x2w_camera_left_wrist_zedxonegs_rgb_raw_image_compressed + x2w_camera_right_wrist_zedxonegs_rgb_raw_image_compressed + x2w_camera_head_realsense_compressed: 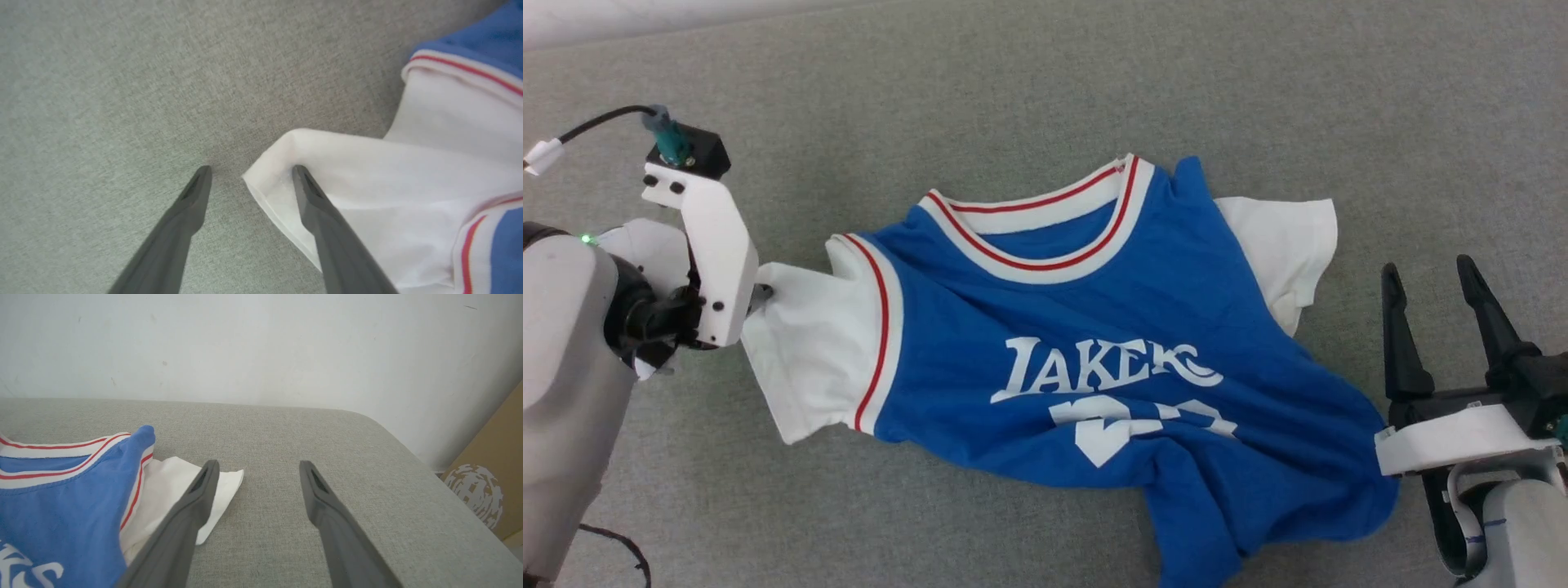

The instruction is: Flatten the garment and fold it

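Rumpled blue shirt point(1094, 327) on gray tabletop point(1013, 82); L fingers point(184, 212) open astride sleeve point(367, 175) corner, prob. to tug flat; R fingers point(1401, 343) open nearby.

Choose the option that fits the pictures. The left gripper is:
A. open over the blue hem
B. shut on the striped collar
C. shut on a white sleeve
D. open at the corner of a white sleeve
D: in the left wrist view the left gripper has its jaws apart, with the corner of the white sleeve lying between them on the grey surface.
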